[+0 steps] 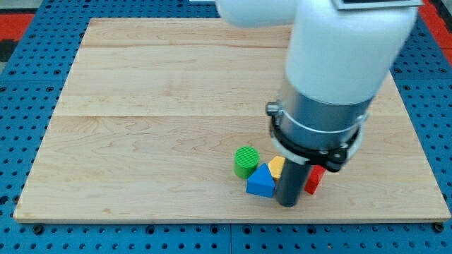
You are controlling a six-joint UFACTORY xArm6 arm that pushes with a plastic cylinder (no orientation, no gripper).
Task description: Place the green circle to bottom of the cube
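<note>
Near the surface's (141,106) bottom edge, my tip (287,204) — a plain rod, gripping nothing — stands between blue triangle (260,183) and red block (315,179); yellow block (276,166) sits behind, seemingly touching; green circle (246,160) lies leftward.

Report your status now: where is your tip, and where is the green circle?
My tip low, between blue triangle block and red block. Green circle left of the cluster, untouched. Yellow block partly hidden behind the rod.
</note>
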